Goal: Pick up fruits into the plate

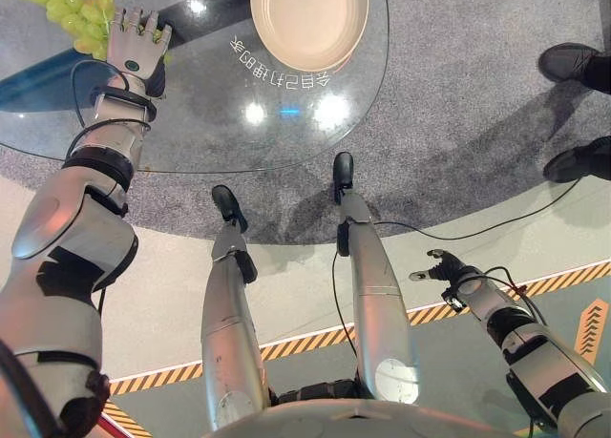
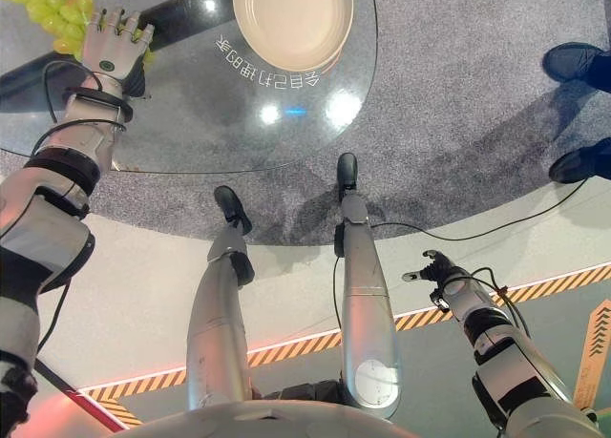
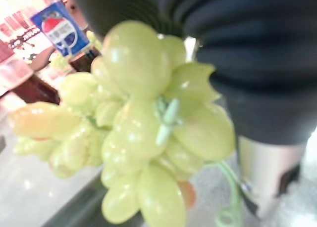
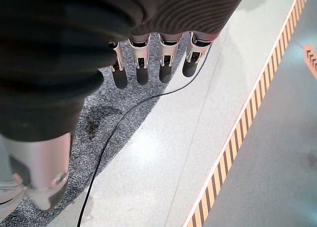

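A bunch of green grapes (image 1: 65, 3) lies at the far left of the round glass table (image 1: 220, 133). My left hand (image 1: 134, 49) rests on the near end of the bunch, fingers spread open over it. In the left wrist view the grapes (image 3: 143, 128) and their pale stem sit right against the palm. An empty cream plate (image 1: 308, 18) stands at the table's far middle, well to the right of the hand. My right hand (image 1: 449, 271) hangs low at the right over the floor, its fingers (image 4: 142, 64) straight and holding nothing.
A person's dark shoes (image 1: 571, 61) stand on the grey carpet to the right of the table. A yellow and black striped line (image 1: 315, 338) crosses the floor near me. White lettering marks the glass below the plate.
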Available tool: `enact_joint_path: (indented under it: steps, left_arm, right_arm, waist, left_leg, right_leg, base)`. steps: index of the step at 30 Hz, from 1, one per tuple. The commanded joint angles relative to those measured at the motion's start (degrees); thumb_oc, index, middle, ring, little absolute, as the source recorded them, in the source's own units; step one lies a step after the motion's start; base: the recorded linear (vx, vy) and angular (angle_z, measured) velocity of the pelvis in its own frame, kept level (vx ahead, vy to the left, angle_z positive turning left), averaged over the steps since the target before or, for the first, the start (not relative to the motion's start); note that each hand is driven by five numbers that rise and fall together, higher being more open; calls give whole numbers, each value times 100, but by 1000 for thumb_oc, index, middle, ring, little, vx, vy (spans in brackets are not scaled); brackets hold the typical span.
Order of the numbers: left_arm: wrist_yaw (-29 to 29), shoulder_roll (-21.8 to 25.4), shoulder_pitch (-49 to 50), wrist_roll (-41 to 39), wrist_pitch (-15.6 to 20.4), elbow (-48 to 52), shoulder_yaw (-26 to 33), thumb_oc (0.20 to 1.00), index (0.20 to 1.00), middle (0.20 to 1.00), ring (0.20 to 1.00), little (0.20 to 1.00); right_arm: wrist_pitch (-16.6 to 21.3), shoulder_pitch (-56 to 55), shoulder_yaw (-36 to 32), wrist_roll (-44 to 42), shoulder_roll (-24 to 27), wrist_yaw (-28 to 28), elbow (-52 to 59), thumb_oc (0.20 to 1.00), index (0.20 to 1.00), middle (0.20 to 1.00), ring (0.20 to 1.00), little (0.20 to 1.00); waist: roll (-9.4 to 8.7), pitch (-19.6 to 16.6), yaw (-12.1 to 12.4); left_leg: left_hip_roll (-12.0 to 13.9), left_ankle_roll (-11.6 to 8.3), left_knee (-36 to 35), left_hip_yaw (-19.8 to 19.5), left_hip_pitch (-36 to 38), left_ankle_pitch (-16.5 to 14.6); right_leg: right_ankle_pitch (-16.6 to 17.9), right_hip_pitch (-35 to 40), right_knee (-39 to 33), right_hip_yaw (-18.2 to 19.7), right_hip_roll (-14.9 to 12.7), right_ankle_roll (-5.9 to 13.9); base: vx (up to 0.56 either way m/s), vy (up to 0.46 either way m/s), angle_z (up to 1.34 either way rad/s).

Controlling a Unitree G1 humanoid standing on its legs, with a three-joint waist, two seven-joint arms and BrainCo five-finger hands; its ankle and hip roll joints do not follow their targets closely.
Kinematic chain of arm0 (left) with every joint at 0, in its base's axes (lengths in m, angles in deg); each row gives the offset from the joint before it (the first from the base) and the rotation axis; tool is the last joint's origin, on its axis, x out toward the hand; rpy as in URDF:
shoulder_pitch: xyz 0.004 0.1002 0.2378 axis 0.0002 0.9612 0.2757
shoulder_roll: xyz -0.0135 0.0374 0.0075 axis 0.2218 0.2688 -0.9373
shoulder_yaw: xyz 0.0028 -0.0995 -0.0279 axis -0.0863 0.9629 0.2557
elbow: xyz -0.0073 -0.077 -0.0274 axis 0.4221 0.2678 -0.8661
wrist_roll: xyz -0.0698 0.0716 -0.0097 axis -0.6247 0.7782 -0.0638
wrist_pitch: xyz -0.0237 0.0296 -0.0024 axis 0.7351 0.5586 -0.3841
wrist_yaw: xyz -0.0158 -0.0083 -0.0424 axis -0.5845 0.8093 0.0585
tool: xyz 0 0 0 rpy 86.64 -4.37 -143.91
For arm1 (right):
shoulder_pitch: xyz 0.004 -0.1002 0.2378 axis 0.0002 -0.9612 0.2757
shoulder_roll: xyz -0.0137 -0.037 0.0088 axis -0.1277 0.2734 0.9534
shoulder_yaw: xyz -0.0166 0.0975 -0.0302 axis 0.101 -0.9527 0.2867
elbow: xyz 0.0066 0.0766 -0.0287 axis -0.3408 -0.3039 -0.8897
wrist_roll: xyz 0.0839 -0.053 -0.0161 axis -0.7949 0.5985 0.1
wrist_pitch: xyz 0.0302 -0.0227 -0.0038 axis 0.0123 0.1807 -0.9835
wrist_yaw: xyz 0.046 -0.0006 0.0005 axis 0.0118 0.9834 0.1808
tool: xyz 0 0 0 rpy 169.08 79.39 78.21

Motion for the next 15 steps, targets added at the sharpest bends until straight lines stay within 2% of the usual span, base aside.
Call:
enact_joint_path:
  steps: [1,3,4,7,10,11,12,13,14,15]
  left_arm:
    - [134,378,-60,-290,-349,-377,503,1000,1000,1000,1000,1000]
    - [231,388,-39,-331,-417,-353,551,1000,1000,1000,1000,1000]
    - [608,393,-15,-600,-345,-329,632,1000,1000,1000,1000,1000]
    - [954,432,-23,-926,-203,-276,792,1000,1000,1000,1000,1000]
    - [825,434,-36,-1128,-251,-267,879,1000,1000,1000,1000,1000]
    - [719,415,12,-1140,-338,-293,904,564,564,564,564,564]
    - [633,406,37,-1093,-381,-314,937,482,482,482,482,482]
    - [610,403,40,-1083,-398,-322,939,451,451,451,451,451]
    - [420,385,62,-1031,-470,-376,956,231,231,231,231,231]
    - [373,381,73,-1027,-476,-400,959,200,200,200,200,200]
  right_arm:
    - [-175,-573,7,-120,137,82,113,1000,1000,1000,1000,1000]
    - [-182,-582,-3,-111,136,76,133,1000,1000,1000,1000,1000]
    - [-193,-581,11,-101,124,76,132,1000,1000,1000,1000,1000]
    - [-157,-629,14,-95,106,79,119,1000,1000,1000,1000,1000]
    - [-164,-663,15,-94,108,55,158,1000,1000,1000,1000,1000]
    - [-180,-653,26,-104,95,59,163,1000,1000,1000,1000,1000]
    - [-202,-642,32,-125,91,58,187,1000,1000,1000,1000,1000]
    - [-203,-639,33,-126,89,58,185,1000,1000,1000,1000,1000]
    - [-193,-618,46,-137,83,62,169,1000,1000,1000,1000,1000]
    - [-184,-610,52,-137,84,58,159,1000,1000,1000,1000,1000]
  waist:
    - [-232,41,68]
    - [-236,41,79]
    - [-235,41,93]
    - [-239,41,128]
    - [-244,41,134]
    - [-245,41,138]
    - [-255,41,141]
    - [-256,41,141]
    - [-265,41,140]
    - [-268,41,138]
  left_leg:
    - [-704,218,334,149,-48,-575]
    - [-704,223,330,141,-44,-571]
    - [-708,226,344,122,-56,-566]
    - [-719,231,380,89,-63,-573]
    - [-721,238,402,89,-52,-594]
    - [-718,239,404,91,-53,-593]
    - [-717,242,406,89,-58,-594]
    - [-716,243,406,89,-59,-595]
    - [-709,243,415,90,-65,-597]
    - [-705,241,421,92,-70,-598]
  right_leg:
    - [-371,183,14,51,591,-143]
    - [-388,191,29,51,604,-150]
    - [-404,189,50,56,614,-157]
    - [-434,200,94,47,625,-166]
    - [-460,214,115,33,625,-170]
    - [-466,212,125,25,624,-174]
    - [-470,214,128,20,628,-176]
    - [-471,213,130,19,628,-176]
    - [-475,205,151,18,633,-176]
    - [-476,200,160,18,635,-177]
  base:
    - [0,0,0]
    - [0,0,0]
    - [0,0,0]
    - [7,-6,1]
    - [12,-8,6]
    - [9,1,8]
    - [6,1,5]
    - [3,0,4]
    - [0,0,0]
    - [0,0,0]
